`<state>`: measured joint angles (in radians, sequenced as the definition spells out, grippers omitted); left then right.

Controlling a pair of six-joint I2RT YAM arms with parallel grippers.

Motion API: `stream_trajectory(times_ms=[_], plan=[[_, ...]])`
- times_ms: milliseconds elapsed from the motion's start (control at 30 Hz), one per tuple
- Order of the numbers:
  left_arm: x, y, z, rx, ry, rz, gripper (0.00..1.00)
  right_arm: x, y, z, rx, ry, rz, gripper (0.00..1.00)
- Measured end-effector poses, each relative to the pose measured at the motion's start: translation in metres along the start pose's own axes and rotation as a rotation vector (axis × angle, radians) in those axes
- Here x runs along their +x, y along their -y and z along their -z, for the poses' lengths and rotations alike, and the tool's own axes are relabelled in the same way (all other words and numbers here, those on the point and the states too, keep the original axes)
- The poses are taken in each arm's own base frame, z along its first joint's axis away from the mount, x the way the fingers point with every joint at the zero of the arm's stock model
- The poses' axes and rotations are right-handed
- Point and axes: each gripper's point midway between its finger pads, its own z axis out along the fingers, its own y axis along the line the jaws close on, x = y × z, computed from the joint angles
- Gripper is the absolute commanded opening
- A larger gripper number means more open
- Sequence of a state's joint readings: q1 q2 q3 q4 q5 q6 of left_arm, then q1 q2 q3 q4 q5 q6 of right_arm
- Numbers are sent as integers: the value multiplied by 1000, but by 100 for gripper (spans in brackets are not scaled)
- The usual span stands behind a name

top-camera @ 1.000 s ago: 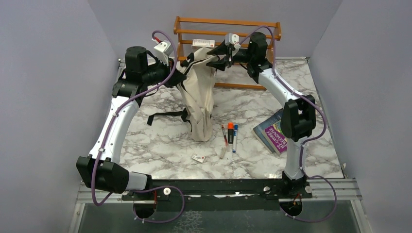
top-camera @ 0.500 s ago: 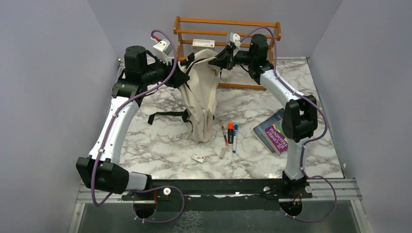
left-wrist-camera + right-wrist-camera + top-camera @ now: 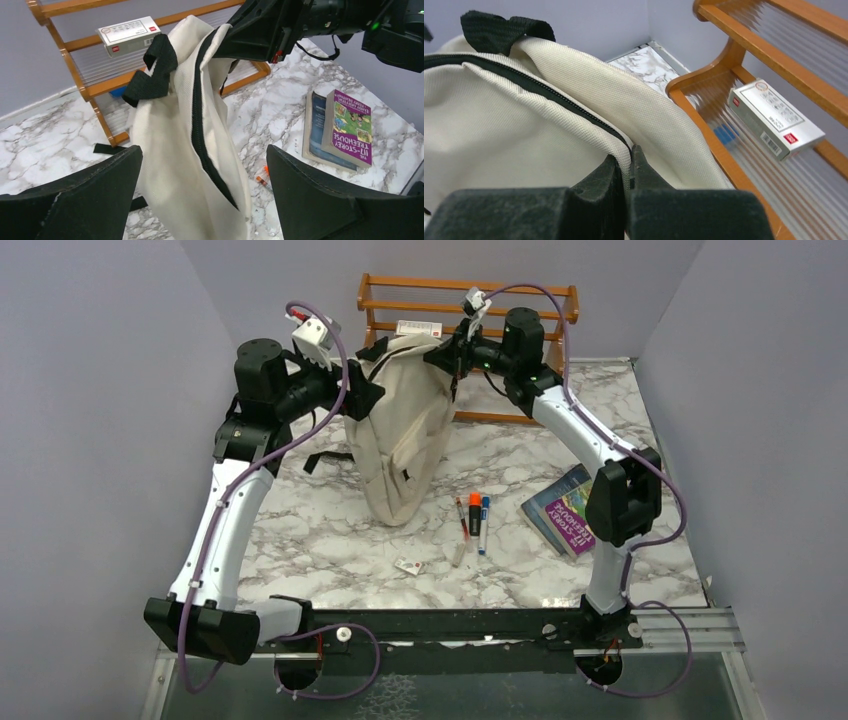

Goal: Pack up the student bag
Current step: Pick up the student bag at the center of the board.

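Fabric, soft and limp: the student bag [image 3: 400, 440] hangs from the right hand [image 3: 629, 160], whose fingers are pinched tight on the cream rim just beside the black zipper [image 3: 549, 95]. Below that hand the body sags down to the tabletop [image 3: 330, 530], where its bottom seems to rest. It looks light and floppy, so I'd judge it would slump if let go. The stitched rim by the zipper or the black top handle [image 3: 150, 70] look like the firm places to take. The left hand [image 3: 205, 150] stands wide apart, holding nothing, with the bag hanging just beyond its fingers. Hard to make out: whether the zipper is open at all, and what lies inside. The bag's far side is hidden too.
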<state>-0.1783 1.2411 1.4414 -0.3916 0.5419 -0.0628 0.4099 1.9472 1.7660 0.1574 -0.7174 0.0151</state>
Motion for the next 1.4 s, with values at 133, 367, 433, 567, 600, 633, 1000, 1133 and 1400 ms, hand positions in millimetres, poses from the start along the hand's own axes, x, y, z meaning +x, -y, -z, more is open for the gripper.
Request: stream_trajectory(times_ms=[133,367,433,567,600,633,1000,1133,1400], plan=[[0,-7,2,-47,5,-3,95,-2,9,-1,116,-20,-95,1],[11,-24,2,-131,-16,-10,95,-6,22,18,301,-13,-218,1],[17,-27,1,-139,-28,-7,95,-8,21,25,329,-7,-238,1],[24,-30,-3,-144,-44,-5,94,-7,18,33,356,-1,-278,1],[26,-32,-5,-145,-49,-3,93,-6,16,35,355,0,-286,1],[28,-33,-7,-146,-55,-1,93,-4,14,37,356,0,-297,1],[60,-62,-51,-214,-166,-33,82,3,-1,48,329,20,-301,3],[53,-54,-64,-225,-166,-95,70,4,-4,48,312,27,-296,4],[47,-45,-71,-270,-166,-191,32,7,-9,57,314,27,-293,12]])
